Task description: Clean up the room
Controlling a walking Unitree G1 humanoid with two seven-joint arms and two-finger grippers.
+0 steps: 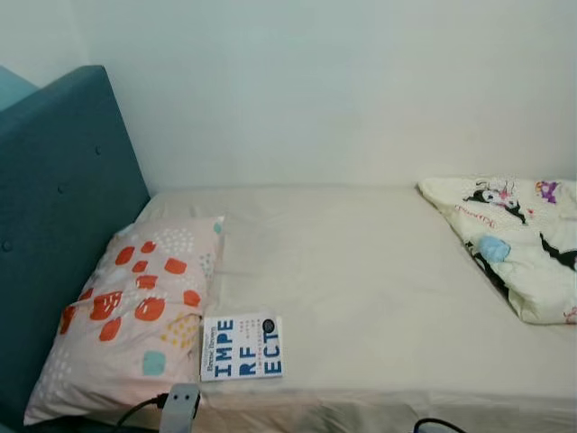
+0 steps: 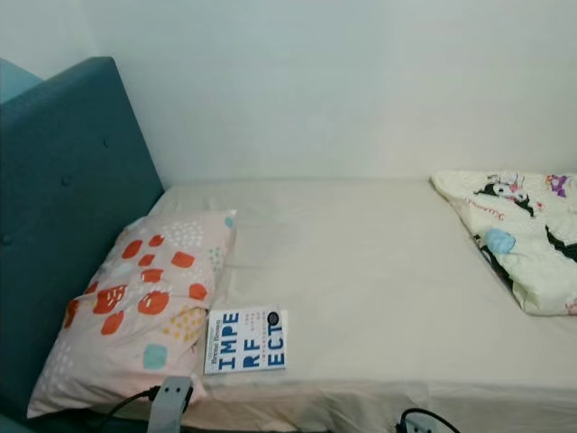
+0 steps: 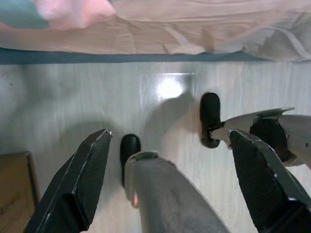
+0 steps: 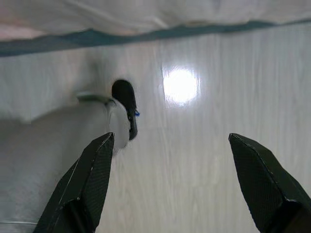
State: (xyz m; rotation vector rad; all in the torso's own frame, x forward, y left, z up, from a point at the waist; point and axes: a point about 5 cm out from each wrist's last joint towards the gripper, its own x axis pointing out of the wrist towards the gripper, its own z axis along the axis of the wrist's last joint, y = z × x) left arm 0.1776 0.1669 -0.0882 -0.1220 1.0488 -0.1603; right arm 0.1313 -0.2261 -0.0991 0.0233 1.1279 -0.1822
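The book (image 1: 242, 347) lies flat at the bed's (image 1: 379, 271) near edge beside the pillow (image 1: 135, 311), nearer the left gripper (image 3: 167, 160), which hangs low, released like the right gripper (image 4: 170, 165).

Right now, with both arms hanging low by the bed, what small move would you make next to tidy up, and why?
Probably raise the left claw toward the book. The book lies loose on the sheet near the bed's front edge, beside the pillow, on the robot's left. Both claws, left and right claw, are open and pointed at the floor, holding nothing.
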